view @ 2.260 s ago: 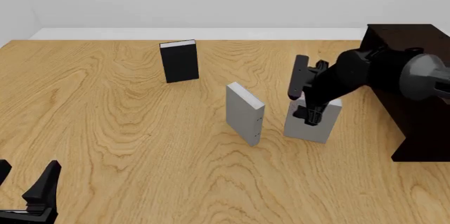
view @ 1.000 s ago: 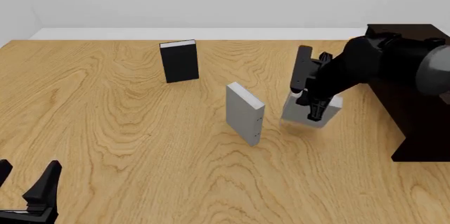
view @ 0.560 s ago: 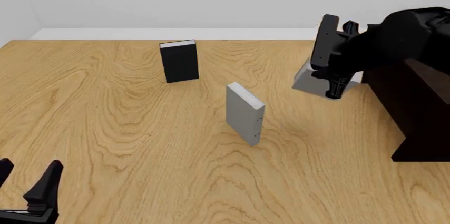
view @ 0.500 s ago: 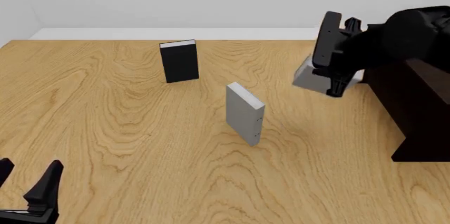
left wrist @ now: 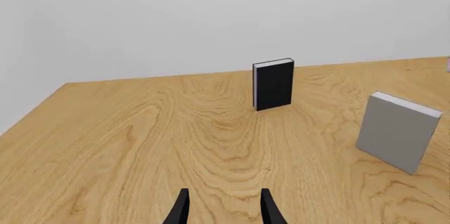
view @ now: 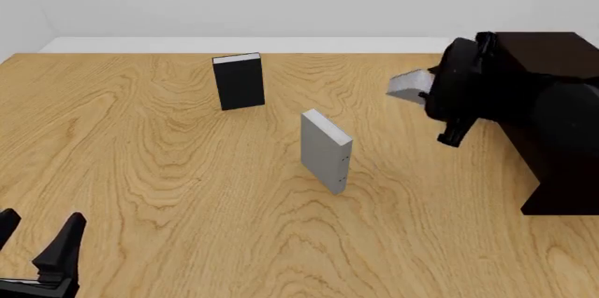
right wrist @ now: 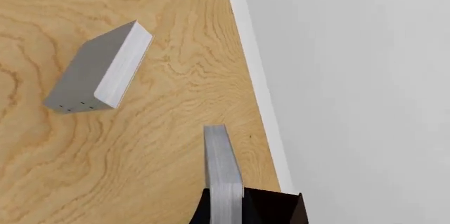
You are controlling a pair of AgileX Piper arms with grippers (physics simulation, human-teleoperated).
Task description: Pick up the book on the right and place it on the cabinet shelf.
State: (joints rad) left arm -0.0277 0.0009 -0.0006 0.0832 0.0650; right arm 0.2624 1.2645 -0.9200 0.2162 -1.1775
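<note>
My right gripper [view: 433,93] is shut on the plain light grey book [view: 408,86] and holds it tilted in the air, well above the table, just left of the dark brown cabinet [view: 562,151]. The right arm covers the cabinet's near face, so its shelf is hidden. In the right wrist view the book [right wrist: 221,176] shows edge-on between the fingers of the gripper [right wrist: 222,214], with a dark cabinet corner [right wrist: 281,208] beside it. My left gripper [view: 38,245] is open and empty at the near left; its fingers [left wrist: 180,211] show in the left wrist view.
A similar grey book with tiny dark marks [view: 326,151] stands in the middle of the table; it also shows in both wrist views [right wrist: 98,68] [left wrist: 397,132]. A black book [view: 238,80] stands at the back [left wrist: 273,84].
My right gripper has lifted the grey book off the table, carried it up and towards the back, and tilted it. The left arm and other books have not moved.
</note>
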